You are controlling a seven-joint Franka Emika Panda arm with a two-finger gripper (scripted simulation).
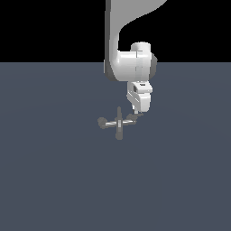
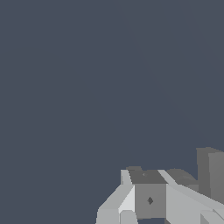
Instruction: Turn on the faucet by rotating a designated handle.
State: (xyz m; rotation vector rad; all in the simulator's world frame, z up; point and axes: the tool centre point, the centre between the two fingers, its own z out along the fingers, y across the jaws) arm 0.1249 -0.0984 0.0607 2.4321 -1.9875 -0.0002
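The faucet is a small grey cross on the floor, a dark upright bar crossed by a pale silver bar. A rounded end piece sits at the end on the exterior view's left. The handle is the dark end piece at the other end. My gripper comes down onto it from above, its dark tips touching the handle and partly hiding it. The fingers look pressed together with no gap. A dark grey block stands beside them; which faucet part it is I cannot tell.
The white arm hangs over the faucet from the back. A flat blue-grey floor spreads all around it, and no other objects show in either view.
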